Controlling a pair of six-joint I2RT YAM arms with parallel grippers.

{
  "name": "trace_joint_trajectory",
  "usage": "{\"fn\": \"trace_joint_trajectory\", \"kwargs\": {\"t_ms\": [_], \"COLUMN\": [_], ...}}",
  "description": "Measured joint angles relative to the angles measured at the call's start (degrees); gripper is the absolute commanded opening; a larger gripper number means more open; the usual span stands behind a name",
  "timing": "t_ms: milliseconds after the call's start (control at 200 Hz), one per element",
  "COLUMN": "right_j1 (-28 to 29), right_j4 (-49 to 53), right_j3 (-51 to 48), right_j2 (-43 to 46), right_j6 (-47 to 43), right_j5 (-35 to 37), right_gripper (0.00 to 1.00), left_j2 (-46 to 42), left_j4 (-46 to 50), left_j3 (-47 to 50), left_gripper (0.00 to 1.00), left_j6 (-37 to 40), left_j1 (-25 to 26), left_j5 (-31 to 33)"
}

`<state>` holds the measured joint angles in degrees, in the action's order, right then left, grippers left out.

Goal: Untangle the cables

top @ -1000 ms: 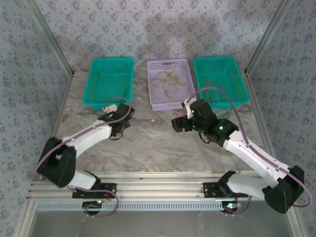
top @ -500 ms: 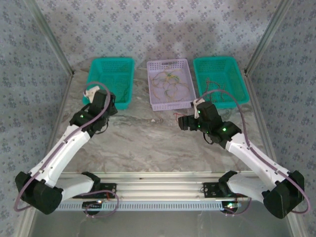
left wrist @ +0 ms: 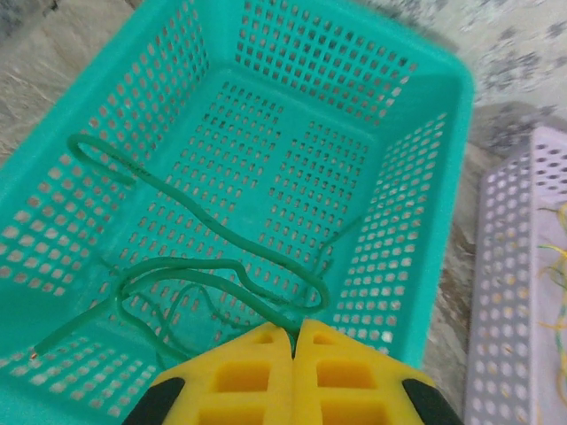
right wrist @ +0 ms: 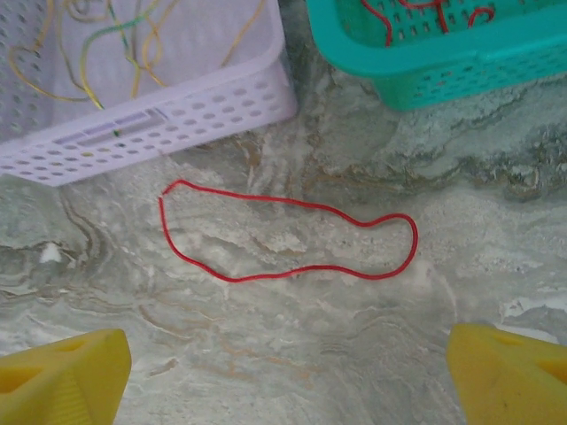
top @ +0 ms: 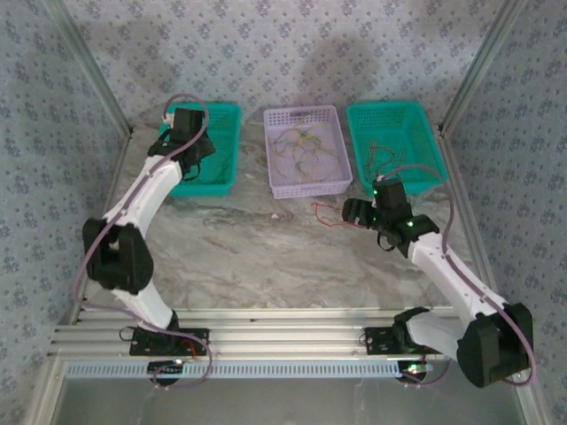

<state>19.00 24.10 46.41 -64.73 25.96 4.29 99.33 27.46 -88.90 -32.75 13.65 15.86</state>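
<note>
Cables (top: 301, 152) in yellow, green and whitish lie tangled in the lavender basket (top: 306, 189), which sits at the middle of the worktop's (top: 257, 257) far edge. Green cables (left wrist: 199, 221) lie in loose loops on the floor of the left teal basket (left wrist: 407, 195), towards the far left corner. The left gripper (left wrist: 293, 329) hangs over the near part of that basket with its yellow fingers (left wrist: 248, 372) pressed together. One green loop runs right up to the tips, but whether a strand is nipped between them cannot be told. Red cables (right wrist: 387, 25) lie in the right teal basket (right wrist: 443, 66), towards the far right corner. A single red cable (right wrist: 415, 243) lies flat on the bare marble as one long loop, just in front of the lavender basket's near right corner and near the right teal basket, touching neither. The right gripper (right wrist: 283, 376) hovers over the worktop at the right end of that loop. It is released, with the jaws spread wide, nothing between them, and both fingers apart from the red strand
</note>
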Motion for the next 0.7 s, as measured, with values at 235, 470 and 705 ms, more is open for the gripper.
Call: {"fn": "trace_joint_trajectory", "kwargs": {"t_ms": [235, 470, 705], "right_j1": [0.7, 5.1, 9.5], "right_j4": [-1.3, -4.2, -5.8], "right_j3": [0.3, 3.5, 8.1], "right_j2": [-11.0, -18.6, -25.9], "right_j6": [0.4, 0.2, -1.3], "right_j5": [-2.2, -3.2, -1.9], "right_gripper": [0.92, 0.9, 0.83], "left_j2": [13.2, 20.2, 22.8], "left_j4": [2.1, 4.1, 5.9], "left_j3": [-8.4, -13.8, -14.4], "left_gripper": [0.01, 0.19, 0.54], "left_j6": [0.0, 0.3, 0.2], "left_j1": [-3.3, -3.6, -3.5], "left_j5": [-6.1, -8.3, -10.3]}}
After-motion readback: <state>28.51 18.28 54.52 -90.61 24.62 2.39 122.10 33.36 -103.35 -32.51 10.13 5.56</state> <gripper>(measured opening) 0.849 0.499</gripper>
